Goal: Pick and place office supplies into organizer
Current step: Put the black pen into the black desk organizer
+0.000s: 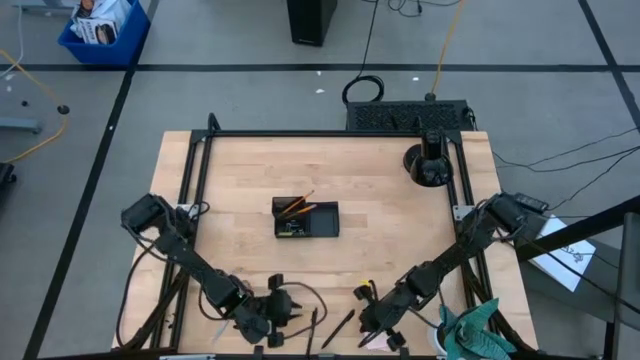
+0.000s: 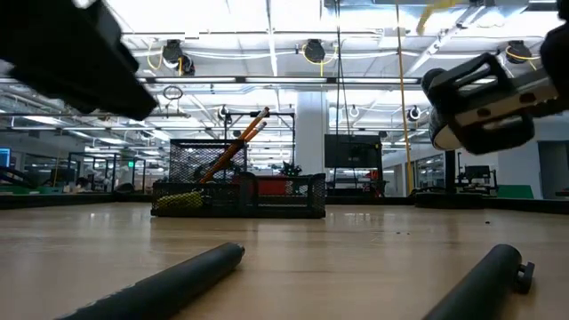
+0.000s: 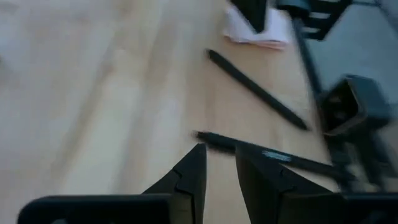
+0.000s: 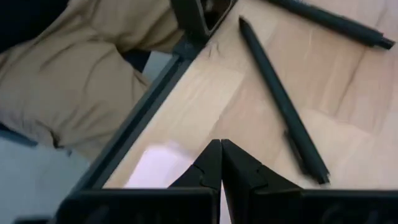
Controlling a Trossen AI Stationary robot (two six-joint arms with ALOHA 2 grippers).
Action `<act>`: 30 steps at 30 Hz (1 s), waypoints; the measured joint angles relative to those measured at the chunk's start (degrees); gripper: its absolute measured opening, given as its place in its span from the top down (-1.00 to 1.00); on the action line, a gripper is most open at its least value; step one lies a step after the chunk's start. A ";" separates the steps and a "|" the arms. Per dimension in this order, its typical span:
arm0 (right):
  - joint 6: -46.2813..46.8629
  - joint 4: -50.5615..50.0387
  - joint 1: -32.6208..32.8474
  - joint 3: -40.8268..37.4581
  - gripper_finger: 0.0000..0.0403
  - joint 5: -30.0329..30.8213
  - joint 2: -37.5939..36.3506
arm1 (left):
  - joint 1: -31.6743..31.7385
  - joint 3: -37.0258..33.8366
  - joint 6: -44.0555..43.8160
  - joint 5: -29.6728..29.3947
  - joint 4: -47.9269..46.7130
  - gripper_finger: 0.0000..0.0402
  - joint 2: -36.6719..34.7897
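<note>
Pens are what remain to be picked near the table's front edge: two black pens (image 1: 340, 325) lie flat on the bare wood between the two grippers, well apart from the organizer (image 1: 306, 218), which sits mid-table with orange pencils (image 1: 298, 205) leaning out of one compartment. Each pen looks light, stiff and smooth, so it would likely roll or skid if nudged from the side; a pinch across the barrel near its middle, jaws square to its length, seems the safest hold. The left gripper (image 3: 219, 171) hovers low over the nearer pen (image 3: 261, 154) with its fingers a narrow gap apart and nothing between them. The right gripper (image 4: 221, 163) has its fingers pressed together on nothing, beside the other pen (image 4: 283, 102) at the table's edge. The high view alone gives the layout: both arms reaching to the front edge, the organizer behind them, a teal cloth (image 1: 470, 325) at the front right corner. The low view shows from the side what the overhead one shows from above, namely the pencils (image 2: 233, 147) standing tilted above the tray's mesh wall and something yellow (image 2: 178, 203) low inside it. The left wrist view shows a pink sticky-note pad (image 3: 258, 28) lying beyond the pens.
</note>
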 joint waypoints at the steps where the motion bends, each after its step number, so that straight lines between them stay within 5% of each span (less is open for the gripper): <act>1: 0.57 1.25 -0.31 0.04 1.00 0.00 0.52 | -0.30 0.08 -0.57 0.38 1.05 0.55 1.06; 12: 1.47 7.37 -2.54 0.04 1.00 -0.28 3.28 | -1.62 0.02 -4.40 5.31 10.58 0.55 9.54; 30: 3.21 11.24 -2.72 1.40 1.00 -1.44 9.78 | -0.90 0.02 -3.44 5.05 12.44 0.55 9.83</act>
